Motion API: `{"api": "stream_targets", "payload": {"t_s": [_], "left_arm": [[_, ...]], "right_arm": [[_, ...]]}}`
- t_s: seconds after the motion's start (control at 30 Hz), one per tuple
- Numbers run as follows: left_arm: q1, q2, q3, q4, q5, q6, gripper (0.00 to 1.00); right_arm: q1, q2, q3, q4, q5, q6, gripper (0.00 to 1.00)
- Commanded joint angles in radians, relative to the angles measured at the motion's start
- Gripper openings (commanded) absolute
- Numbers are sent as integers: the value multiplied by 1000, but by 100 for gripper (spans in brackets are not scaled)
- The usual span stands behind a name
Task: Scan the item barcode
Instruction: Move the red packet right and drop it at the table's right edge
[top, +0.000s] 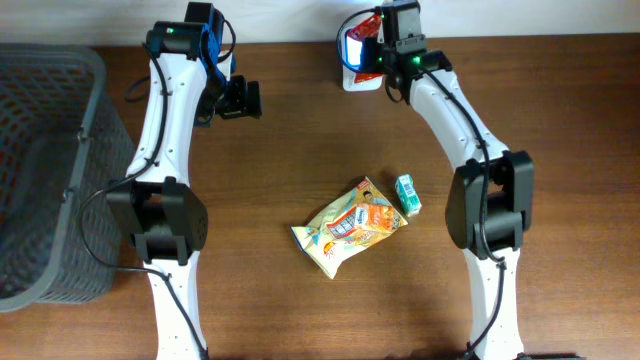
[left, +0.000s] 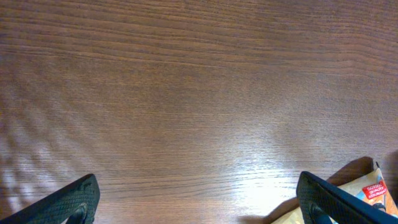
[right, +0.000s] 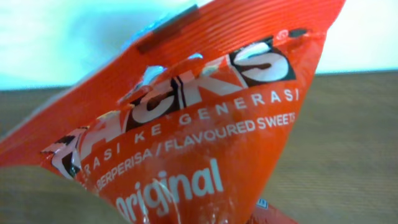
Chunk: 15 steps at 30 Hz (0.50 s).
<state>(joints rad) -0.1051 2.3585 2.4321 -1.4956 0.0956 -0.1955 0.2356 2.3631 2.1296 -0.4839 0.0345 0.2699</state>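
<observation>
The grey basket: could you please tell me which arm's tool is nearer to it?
Left. The left tool hangs open to the right of the grey basket; the right tool, shut on a red sweets packet, is much farther right.

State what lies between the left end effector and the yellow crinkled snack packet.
Only bare brown wooden table separates the left end effector from the yellow crinkled snack packet; the overhead view shows this.
</observation>
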Motion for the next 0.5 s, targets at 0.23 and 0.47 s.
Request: {"api": "stream_targets", "payload": {"t_s": [0.23, 0.47], "left_arm": [[3, -18, 3, 2, -7, 10, 99], [3, -18, 3, 2, -7, 10, 99]], "right_arm": [[-513, -295, 17, -607, 256, 211, 4], [-820, -183, -148, -658, 205, 206, 4]]}}
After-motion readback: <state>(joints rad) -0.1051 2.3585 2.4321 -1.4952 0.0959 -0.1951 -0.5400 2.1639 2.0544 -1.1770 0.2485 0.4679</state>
